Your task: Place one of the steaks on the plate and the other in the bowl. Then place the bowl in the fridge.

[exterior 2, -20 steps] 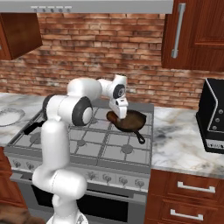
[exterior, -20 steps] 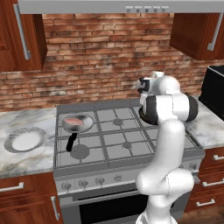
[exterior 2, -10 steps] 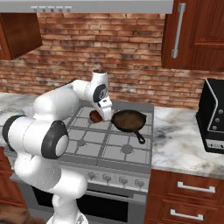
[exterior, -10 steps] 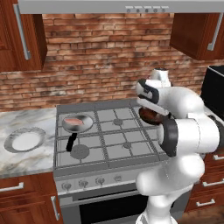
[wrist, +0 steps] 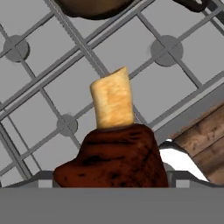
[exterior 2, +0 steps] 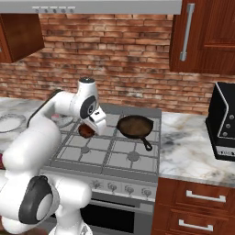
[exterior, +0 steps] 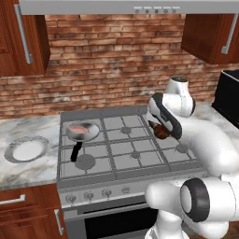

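Observation:
My gripper hangs over the middle of the stove, shut on the dark brown steak, which shows below the hand in the right base view as well. In the hand view this steak fills the bottom, with a tan strip sticking up from it, and it hides the fingertips. The pinkish-red steak lies in a small steel pan on the back left burner. The grey-rimmed plate sits on the marble counter left of the stove. The bowl and the fridge are out of view.
A dark skillet stands on the stove's back right burner with its handle pointing forward. A black appliance stands on the right counter. The stove grates lie under the hand. Wooden cabinets hang above on both sides.
The arm has swung left from above the dark skillet to the middle of the stove, carrying the dark brown steak with it.

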Robot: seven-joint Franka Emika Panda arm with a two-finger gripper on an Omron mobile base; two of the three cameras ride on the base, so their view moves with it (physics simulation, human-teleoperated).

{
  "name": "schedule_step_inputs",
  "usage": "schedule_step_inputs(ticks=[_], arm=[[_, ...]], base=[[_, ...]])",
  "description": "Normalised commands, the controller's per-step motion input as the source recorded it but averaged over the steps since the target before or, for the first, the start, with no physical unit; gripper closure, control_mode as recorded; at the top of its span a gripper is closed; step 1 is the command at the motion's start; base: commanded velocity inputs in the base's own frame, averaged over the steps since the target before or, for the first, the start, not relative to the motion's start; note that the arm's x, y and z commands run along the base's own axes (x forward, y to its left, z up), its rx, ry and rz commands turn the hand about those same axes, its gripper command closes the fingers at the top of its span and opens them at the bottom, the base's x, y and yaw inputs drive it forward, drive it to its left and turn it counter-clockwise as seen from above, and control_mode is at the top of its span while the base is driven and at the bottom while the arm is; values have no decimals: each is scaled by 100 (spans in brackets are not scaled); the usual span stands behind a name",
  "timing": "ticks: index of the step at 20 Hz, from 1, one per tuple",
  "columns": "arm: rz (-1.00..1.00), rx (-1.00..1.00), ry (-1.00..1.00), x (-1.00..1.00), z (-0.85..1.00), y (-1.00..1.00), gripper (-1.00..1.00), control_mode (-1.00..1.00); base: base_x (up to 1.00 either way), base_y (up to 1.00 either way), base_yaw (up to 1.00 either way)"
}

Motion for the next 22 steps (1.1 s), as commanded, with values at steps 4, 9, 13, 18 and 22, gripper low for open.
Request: schedule_step_inputs(ticks=[4, 9, 13, 18, 22], arm=[[27, -13, 0, -59, -1, 48, 100, -100], [17, -5, -1, -28, 0, 22, 100, -100], [0, 0, 0, 2, 0, 0, 100, -100], [0, 0, 0, 0, 0, 10, 100, 100], [0, 0, 0, 0, 0, 0, 100, 100]], base=[[0, 0, 0], [0, 0, 0], [0, 0, 0], [0, 27, 0], [0, 83, 0]])
